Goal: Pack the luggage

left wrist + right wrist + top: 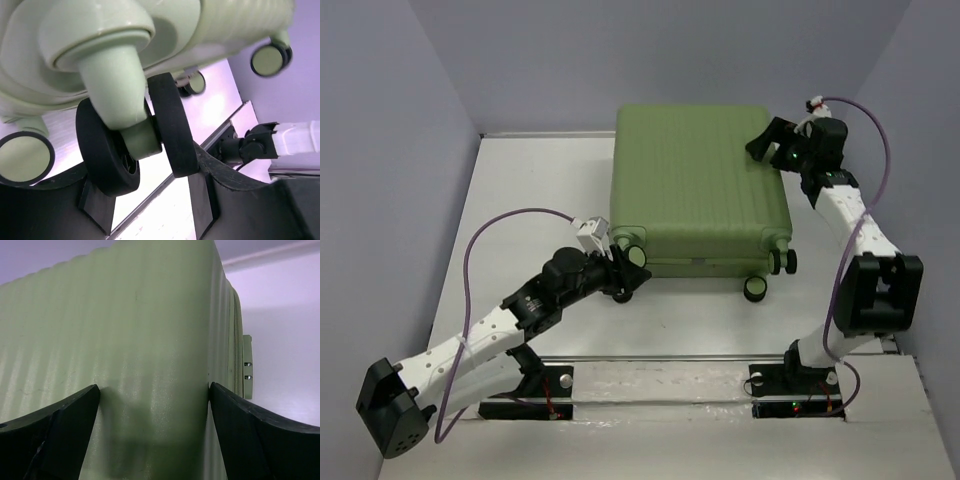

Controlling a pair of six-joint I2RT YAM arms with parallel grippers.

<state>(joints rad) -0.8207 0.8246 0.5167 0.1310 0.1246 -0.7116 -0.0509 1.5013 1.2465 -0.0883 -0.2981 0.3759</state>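
Note:
The luggage [695, 185] lies flat and closed on the table, its ribbed light-green shell facing up. At its near-left corner my left gripper [625, 275] is shut on a twin black-and-green caster wheel [107, 150]. That wheel's two tyres sit between the fingers of the left gripper [145, 180] and touch both. My right gripper [767, 143] stands open at the far-right corner. In the right wrist view both tips of the right gripper [154, 392] rest against the luggage shell [140, 330], close to its side edge.
Two more caster wheels [782, 262] [755, 288] stick out along the near-right side. Grey walls enclose the white table on the left, back and right. A metal rail [660, 360] runs across the near edge between the arm bases.

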